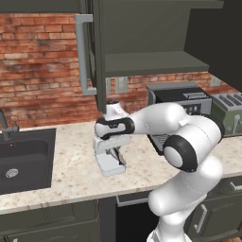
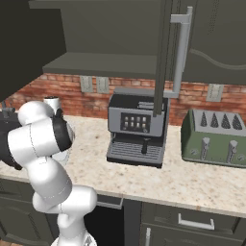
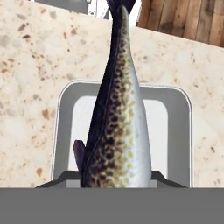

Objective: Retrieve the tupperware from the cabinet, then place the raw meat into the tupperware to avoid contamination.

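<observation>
The slender silvery-grey fish with a dark speckled back (image 3: 116, 127) is hanging clamped in the end effector (image 3: 116, 181), directly above the shallow translucent greyish-white plastic container (image 1: 110, 166) sitting near the speckled beige surface's (image 1: 71, 165) front edge.

Arm (image 1: 165, 118): glossy white rounded shells | Joints: black bands and dark circular caps, one at 4 o'clock from centre | Base column: white, segmented | Gripper (image 1: 113, 158): white body, dark fingertips

The raw meat (image 3: 118, 131) is silvery with a dark back and brown spots. The tupperware (image 3: 175, 131) is pale grey. The counter (image 3: 30, 65) is beige, speckled.
</observation>
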Controlling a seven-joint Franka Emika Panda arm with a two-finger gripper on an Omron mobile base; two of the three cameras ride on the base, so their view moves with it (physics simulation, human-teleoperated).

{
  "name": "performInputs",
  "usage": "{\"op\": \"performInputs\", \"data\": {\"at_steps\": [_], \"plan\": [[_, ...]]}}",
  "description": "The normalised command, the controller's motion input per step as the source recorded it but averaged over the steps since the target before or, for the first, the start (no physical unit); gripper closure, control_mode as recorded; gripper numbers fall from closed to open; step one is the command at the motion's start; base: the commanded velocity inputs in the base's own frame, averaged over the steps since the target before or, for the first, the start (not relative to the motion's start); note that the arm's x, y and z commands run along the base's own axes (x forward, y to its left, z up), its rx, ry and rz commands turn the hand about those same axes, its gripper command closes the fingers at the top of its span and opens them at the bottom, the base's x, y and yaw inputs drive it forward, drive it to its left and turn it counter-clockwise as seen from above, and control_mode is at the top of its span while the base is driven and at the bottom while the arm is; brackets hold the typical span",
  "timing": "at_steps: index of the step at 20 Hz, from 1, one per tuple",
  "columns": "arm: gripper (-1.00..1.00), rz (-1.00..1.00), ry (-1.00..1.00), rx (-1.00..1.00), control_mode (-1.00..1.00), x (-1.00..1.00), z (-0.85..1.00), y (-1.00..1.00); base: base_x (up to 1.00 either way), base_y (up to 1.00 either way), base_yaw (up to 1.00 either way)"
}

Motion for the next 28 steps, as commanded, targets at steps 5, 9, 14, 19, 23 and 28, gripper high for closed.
{"op": "performInputs", "data": {"at_steps": [5,9,14,19,23,28], "plan": [[1.0,-0.01,0.0,-0.03,-1.0,0.0,-0.24,0.05,0.0,0.0,0.0],[1.0,-0.02,0.0,0.0,-1.0,0.0,-0.17,0.04,0.0,0.0,0.0],[1.0,-0.01,0.0,0.0,-1.0,0.0,-0.13,0.08,0.0,0.0,0.0],[-1.0,0.0,0.0,0.0,-1.0,0.0,-0.01,0.05,0.0,0.0,0.0],[-1.0,0.0,0.0,0.0,-1.0,0.0,0.0,0.0,0.0,0.0,0.0],[-1.0,0.0,0.0,0.0,-1.0,0.0,0.04,0.01,0.0,0.0,0.0]]}}
